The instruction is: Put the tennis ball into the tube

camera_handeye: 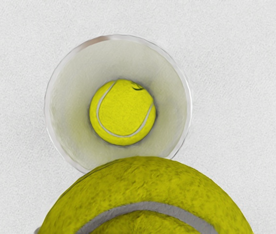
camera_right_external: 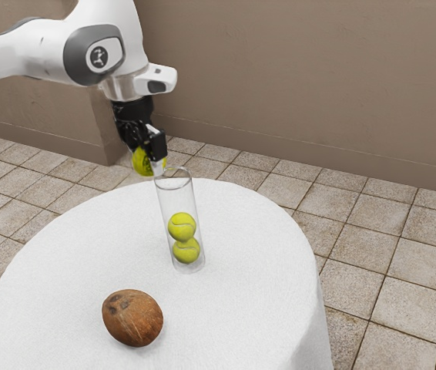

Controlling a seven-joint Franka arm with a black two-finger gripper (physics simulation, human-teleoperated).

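One coconut (camera_right_external: 132,317) is set nearest on the white-covered counter (camera_right_external: 56,262), whose near edge is cut off by the exterior view's lower edge. Beyond it one clear tube (camera_right_external: 176,200) is stood upright, with two tennis balls (camera_right_external: 182,227) stacked inside. Farther back, a third tennis ball (camera_right_external: 139,161) is held between the fingers of the one hand (camera_right_external: 150,161), above the counter and just beside the tube's open mouth. That ball is partly hidden by the near finger, and is cut off at the wrist view's lower edge, where part of the tube's rim is covered by it. Behind, a tiled floor (camera_right_external: 391,301) is bounded by a brown wall (camera_right_external: 303,77).
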